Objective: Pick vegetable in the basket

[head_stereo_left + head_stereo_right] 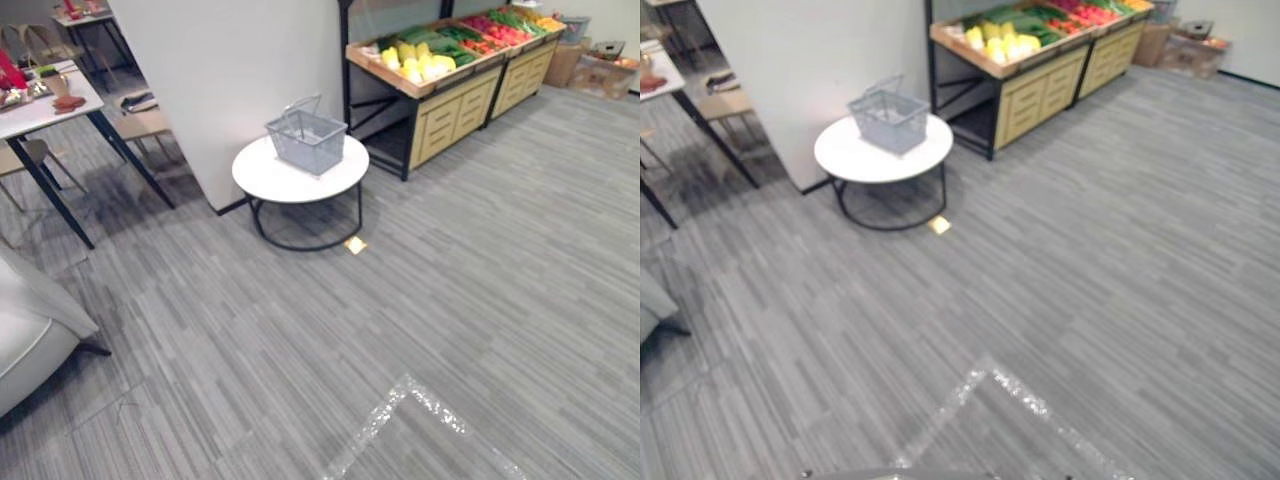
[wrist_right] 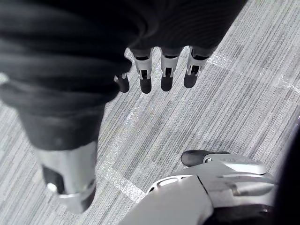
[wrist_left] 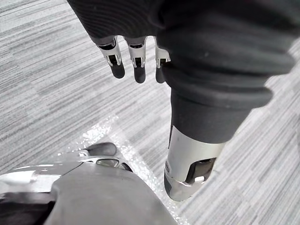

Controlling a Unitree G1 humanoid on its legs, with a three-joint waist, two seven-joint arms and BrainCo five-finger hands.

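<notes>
We note the vegetables (image 1: 432, 52), yellow, green and red, lying in the wooden produce stand (image 1: 455, 105) by the far wall. The grey wire basket (image 1: 306, 140) stands upright on a round white table (image 1: 262, 178) near the stand's left end, handle raised. Our left hand (image 3: 138, 61) and right hand (image 2: 164, 70) hang over grey carpet (image 1: 480, 300), fingers straight and relaxed, holding nothing.

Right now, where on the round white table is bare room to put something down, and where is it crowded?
The white table is bare along its near rim and on its left, between the grey basket and the edge. The basket fills the far side. The produce stand to the right is packed with vegetables.
</notes>
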